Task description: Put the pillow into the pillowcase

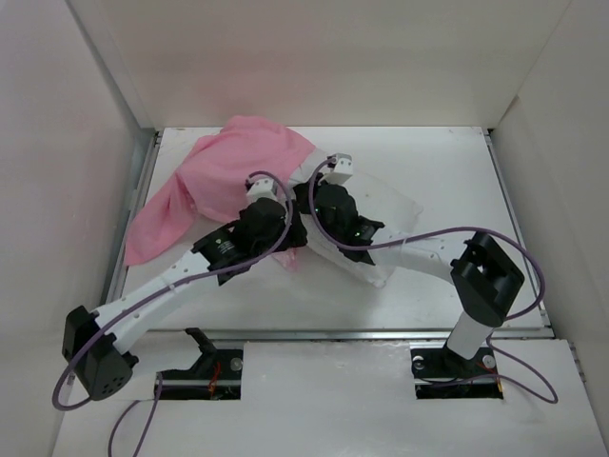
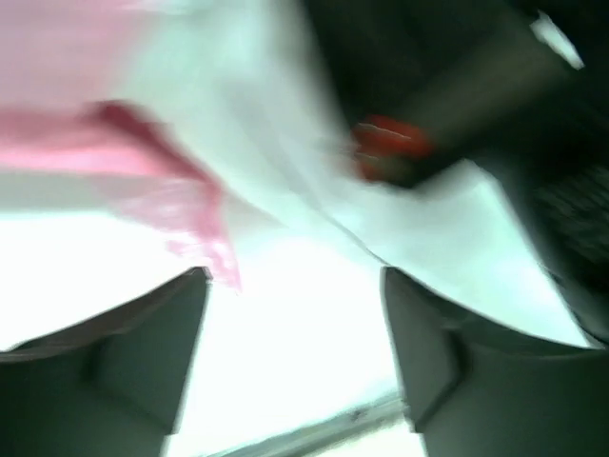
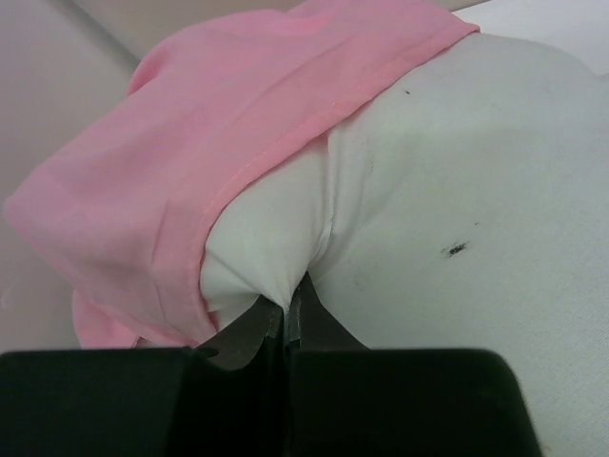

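Both arms reach in over the surface [image 1: 457, 162], wrists nearly meeting. The right tool [image 3: 285, 312] is pinched tight on a pillow [image 3: 457, 171] fold. The pillowcase [image 3: 190, 162] hem drapes over the pillow's end. The left tool [image 2: 295, 305] has its fingers apart with nothing between them; that view is blurred.

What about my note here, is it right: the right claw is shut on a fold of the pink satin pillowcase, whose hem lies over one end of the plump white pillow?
Not quite. The right wrist view shows the right claw shut on a fold of the plump white pillow, not the pink satin pillowcase. The hem does lie over one end of the pillow.
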Robot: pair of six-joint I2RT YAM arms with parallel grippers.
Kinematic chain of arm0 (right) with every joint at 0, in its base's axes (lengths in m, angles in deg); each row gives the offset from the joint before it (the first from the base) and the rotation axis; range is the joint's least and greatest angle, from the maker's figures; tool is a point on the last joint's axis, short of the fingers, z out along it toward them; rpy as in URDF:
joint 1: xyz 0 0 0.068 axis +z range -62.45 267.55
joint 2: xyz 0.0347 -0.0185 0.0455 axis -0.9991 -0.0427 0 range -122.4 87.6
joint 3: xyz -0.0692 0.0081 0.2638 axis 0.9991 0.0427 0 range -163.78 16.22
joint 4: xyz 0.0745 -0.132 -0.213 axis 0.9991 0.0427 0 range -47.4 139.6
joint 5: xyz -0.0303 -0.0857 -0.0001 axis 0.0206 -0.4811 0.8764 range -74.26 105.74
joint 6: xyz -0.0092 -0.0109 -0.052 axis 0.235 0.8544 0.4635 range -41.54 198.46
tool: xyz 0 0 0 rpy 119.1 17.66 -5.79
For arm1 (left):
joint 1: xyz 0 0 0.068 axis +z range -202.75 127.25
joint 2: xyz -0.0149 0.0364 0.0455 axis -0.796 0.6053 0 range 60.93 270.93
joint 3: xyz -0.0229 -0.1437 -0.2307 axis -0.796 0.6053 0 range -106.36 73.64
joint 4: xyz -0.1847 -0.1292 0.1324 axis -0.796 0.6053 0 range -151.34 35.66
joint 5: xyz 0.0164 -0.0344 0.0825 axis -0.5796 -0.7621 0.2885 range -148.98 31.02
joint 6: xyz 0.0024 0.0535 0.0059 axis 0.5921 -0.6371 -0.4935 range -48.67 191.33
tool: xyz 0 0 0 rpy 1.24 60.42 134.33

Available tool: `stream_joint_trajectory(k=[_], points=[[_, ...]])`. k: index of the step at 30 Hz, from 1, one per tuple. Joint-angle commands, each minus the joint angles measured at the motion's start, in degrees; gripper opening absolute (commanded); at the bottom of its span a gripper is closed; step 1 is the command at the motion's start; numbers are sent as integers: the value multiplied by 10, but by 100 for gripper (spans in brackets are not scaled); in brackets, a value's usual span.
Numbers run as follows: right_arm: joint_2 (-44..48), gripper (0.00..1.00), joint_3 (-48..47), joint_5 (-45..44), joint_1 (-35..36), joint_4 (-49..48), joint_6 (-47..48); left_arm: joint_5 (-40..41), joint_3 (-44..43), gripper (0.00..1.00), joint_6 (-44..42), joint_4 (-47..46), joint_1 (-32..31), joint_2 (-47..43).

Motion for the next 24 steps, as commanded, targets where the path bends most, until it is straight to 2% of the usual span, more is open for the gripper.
stream_joint_trajectory(k=[1, 5, 9, 12, 18, 20, 24], points=[[49, 0, -6, -18, 4, -33, 6, 177, 41, 77, 167, 43, 4, -58], [49, 0, -20, -5, 4, -7, 6, 196, 88, 77, 211, 3, 11, -69], [49, 0, -37, -5, 4, -1, 17, 178, 116, 78, 174, -49, 11, -82], [49, 0, -42, 8, 4, 10, 17, 216, 135, 81, 201, -67, 25, -68], [55, 0, -53, 13, 4, 26, 17, 275, 129, 85, 233, -99, 51, 22], [60, 0, -53, 13, 4, 26, 17, 275, 122, 85, 233, -114, 69, 46], [60, 0, -53, 13, 4, 26, 17, 245, 122, 88, 181, -185, 95, 106]])
